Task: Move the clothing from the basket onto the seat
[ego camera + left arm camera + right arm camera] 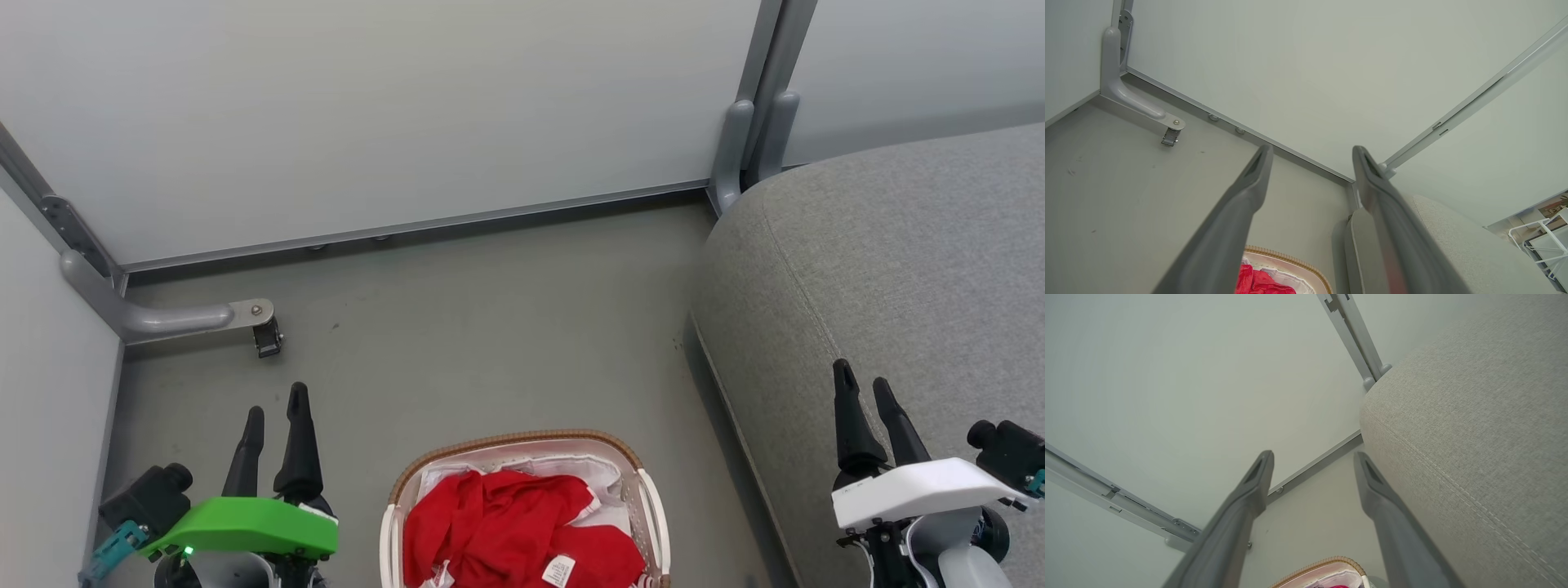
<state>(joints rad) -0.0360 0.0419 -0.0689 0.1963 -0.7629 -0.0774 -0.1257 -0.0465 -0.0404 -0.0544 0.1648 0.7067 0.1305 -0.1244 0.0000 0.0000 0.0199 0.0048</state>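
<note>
The basket stands on the grey floor right in front of the robot, its near half cut off by the bottom edge of the head view. The red clothing lies heaped inside it, within the brown rim. A white label faces up, and the white liner shows along the far side.

The seat takes up the right side. Its rounded front edge and stitched seam run down beside the basket, with a narrow strip of floor between the two.

The left gripper hangs to the left of the basket, apart from it, over bare floor. Its fingers are spread wide with nothing between them. The right gripper hovers over the seat cushion, near its front edge, its fingers likewise parted and empty.

Beyond the basket the floor lies open all the way to the wall panel. On the left a side panel closes in near the left gripper. A grey bracket with a small caster reaches out from that corner onto the floor, ahead of the left fingertips. At the far end of the seat a grey post rises where two panels meet, just beside the cushion's far corner.
</note>
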